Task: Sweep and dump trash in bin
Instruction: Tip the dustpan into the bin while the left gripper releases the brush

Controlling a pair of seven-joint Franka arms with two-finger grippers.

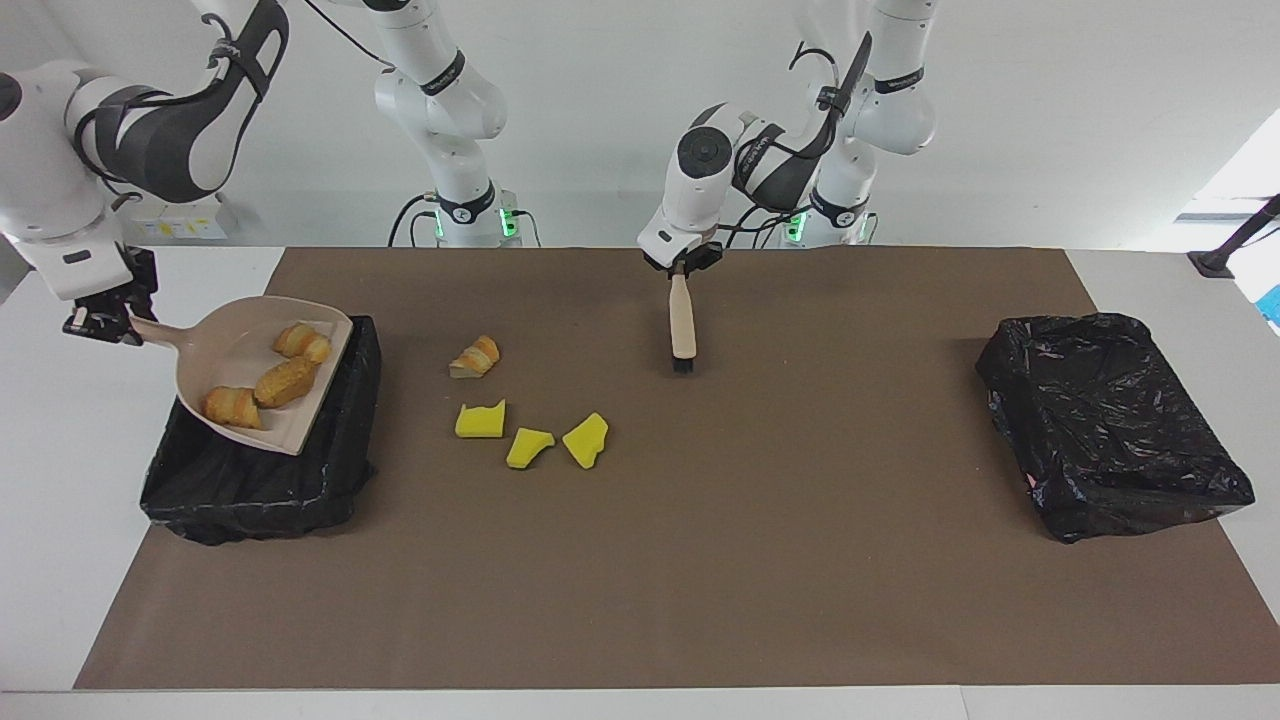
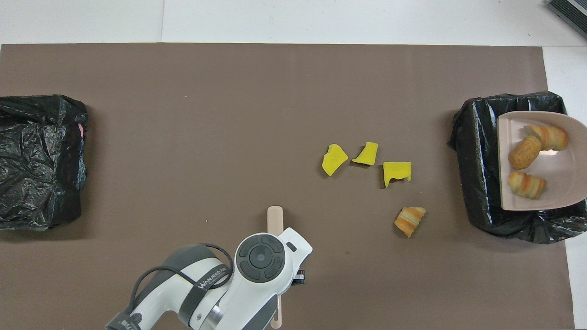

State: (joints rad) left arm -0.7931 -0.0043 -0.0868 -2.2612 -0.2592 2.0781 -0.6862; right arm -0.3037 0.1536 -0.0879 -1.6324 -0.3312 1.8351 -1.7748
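Facing view, left to right, w/ the brown mat (image 1: pixel 700 560) as landmark. Off the mat's edge at the right arm's end, the right gripper (image 1: pixel 100 322) is up in the air, fingers pressed shut on the handle of a beige dustpan (image 1: pixel 215 355). The pan hangs over the black-lined bin (image 1: pixel 270 490) that sits on the mat at that end; its open lip is over the bin's inside. 3 tan-orange bread chunks (image 1: pixel 285 378) lie in the pan.

On the mat, toward the right arm's end from its middle, trash not yet swept: 1 bread-like chunk (image 1: pixel 476 357), & farther from the robots 3 yellow sponge pieces (image 1: pixel 480 421) in a loose row, close together but apart.

Near the mat's middle, on the robots' side, the left gripper (image 1: pixel 684 268) is pinched shut on the handle of a beige brush (image 1: pixel 683 322). Brush is held roughly level, dark bristles down; can't tell if they touch the mat.

At the left arm's end of the mat sits a 2nd black-lined bin (image 1: pixel 1105 420), well apart from the brush.
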